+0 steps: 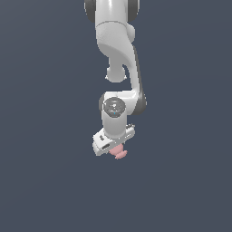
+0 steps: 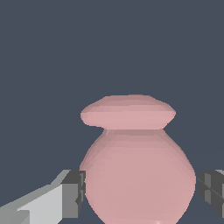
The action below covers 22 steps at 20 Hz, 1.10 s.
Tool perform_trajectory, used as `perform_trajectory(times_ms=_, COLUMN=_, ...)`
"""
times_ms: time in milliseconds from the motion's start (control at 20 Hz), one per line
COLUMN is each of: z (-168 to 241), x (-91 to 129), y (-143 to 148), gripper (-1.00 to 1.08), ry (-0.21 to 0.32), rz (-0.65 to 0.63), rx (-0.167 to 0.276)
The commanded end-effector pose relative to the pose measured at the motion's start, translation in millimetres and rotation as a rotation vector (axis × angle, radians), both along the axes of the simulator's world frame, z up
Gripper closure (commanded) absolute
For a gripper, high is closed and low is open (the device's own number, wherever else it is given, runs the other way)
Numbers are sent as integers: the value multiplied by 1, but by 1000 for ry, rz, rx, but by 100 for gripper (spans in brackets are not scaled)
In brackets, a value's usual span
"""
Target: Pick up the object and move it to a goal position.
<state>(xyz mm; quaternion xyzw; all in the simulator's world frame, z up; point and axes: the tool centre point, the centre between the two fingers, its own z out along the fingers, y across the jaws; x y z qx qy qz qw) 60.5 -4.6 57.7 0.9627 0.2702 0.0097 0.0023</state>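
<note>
Small matte pink lumpy object [image 2: 138, 175], narrow-waisted with a flat flared cap above a rounded bulb. In the wrist view it fills the lower centre of the frame; the bulb's underside is cut off by the frame edge. In the exterior view the same object [image 1: 119, 152] shows only as a small pink nub just below centre of the frame, its upper part hidden behind the gripper body.

Gripper [image 2: 142, 192]: two dark grey finger pads [image 2: 73, 192] sit at either flank of the bulb. The pad at lower left touches the pink surface; the pad at lower right is partly cut off by the frame edge and shows a thin sliver of background between it and the bulb, so contact on that side is hard to confirm. Read together, the fingers are clamped about the object's wide lower part. A pale grey finger link leads off to the lower left corner.

In the exterior view the gripper [image 1: 118, 148] hangs tilted below the white, glossy jointed arm [image 1: 118, 59], which comes down from the top centre; its base is cut off by the top edge. The fingertips themselves cannot be made out here.

The object hangs at the gripper against a plain dark slate-blue background [image 1: 41, 136]; no supporting surface or edge can be told apart in either view.
</note>
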Motion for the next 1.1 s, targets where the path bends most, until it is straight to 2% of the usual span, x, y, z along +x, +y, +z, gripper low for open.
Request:
perform_trajectory(times_ms=0, z=14, x=-6, y=-10, gripper=108, ry=2, rz=-1, rx=0)
perform_trajectory(times_ms=550, z=81, x=-38, y=-61, gripper=108, ry=16, rz=-2, rx=0)
perform_trajectory(times_ms=1050, z=101, x=-45, y=-75, gripper=108, ry=20, rz=-3, rx=0)
